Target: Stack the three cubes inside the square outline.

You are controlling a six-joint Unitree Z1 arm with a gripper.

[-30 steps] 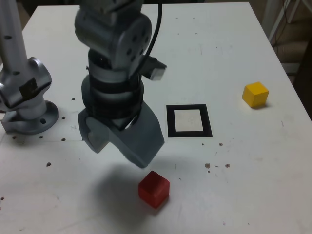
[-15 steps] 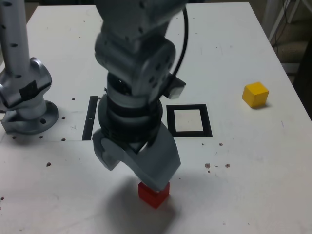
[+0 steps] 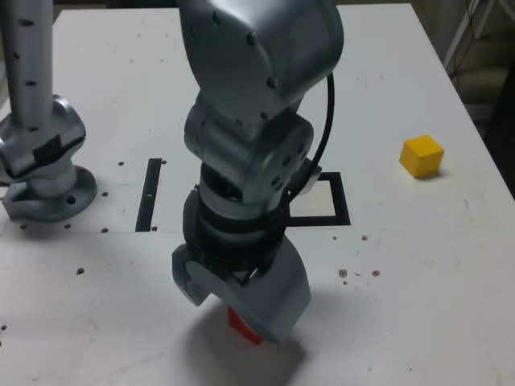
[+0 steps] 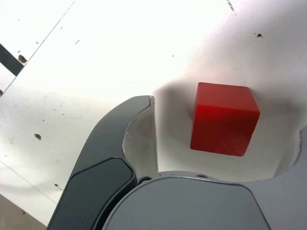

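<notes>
Gripper (image 3: 236,315) hung low at the near part of the table (image 3: 410,281), left of centre in the exterior view, its fingers pointing down and tilted. Jaws stood spread wide. Wrist view: the red cube (image 3: 241,326) lay in the opening between the two fingers, with a gap visible on either side; nothing was pinched. The height of the fingertips above the tabletop could not be read from either view.

The red cube sat on the white surface, partly hidden behind one finger in the exterior view; in the wrist view its top and one side face showed whole. A soft shadow spread around it.

The square outline (image 3: 342,199) lay flat, farther from the camera than the red cube and to its right. The arm (image 3: 257,48) covered its left part; the right-hand portion of its pale centre showed. The yellow cube (image 3: 421,156) rested on the table well apart, on the far right, beyond the outline's right side and a little farther back.

Black bar (image 3: 149,195): flat, left of the gripper, between it and the round grey base (image 3: 50,197) at the far left. A black cable (image 3: 328,108) curved down along the arm's right side.
</notes>
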